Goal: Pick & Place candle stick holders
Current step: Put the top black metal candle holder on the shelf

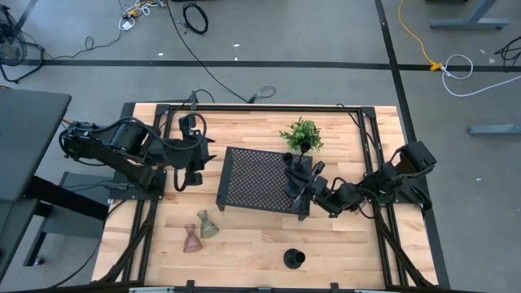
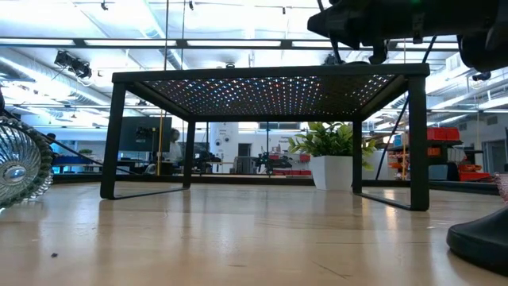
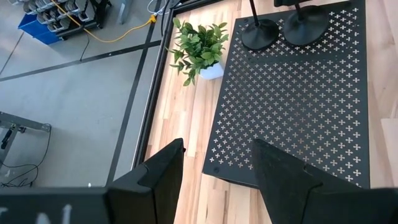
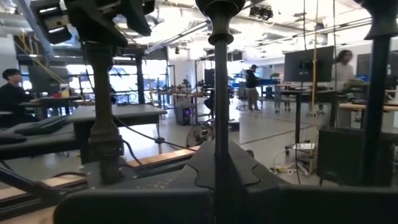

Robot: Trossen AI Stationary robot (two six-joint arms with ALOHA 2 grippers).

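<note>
Two black thin-stemmed candle stick holders stand by their round bases on the right end of the black perforated tray. My right gripper is over that end, shut on one stem; the other stem stands beside it. My left gripper is open and empty at the tray's left edge, its fingers clear of the tray. A pinkish and a greenish glass holder lie on the table near the front. A short black cup holder stands near the front edge. My right gripper pinches the thin upright stem of one black holder between its two fingers. The fingers come about level from the table's right side and lie across the stem. The holder stands upright, and its round base appears to rest on the tray.
A green leafy plant in a white pot stands just beyond the tray's far right corner. The tray stands on thin legs, with open room beneath it. A black metal frame runs round the table.
</note>
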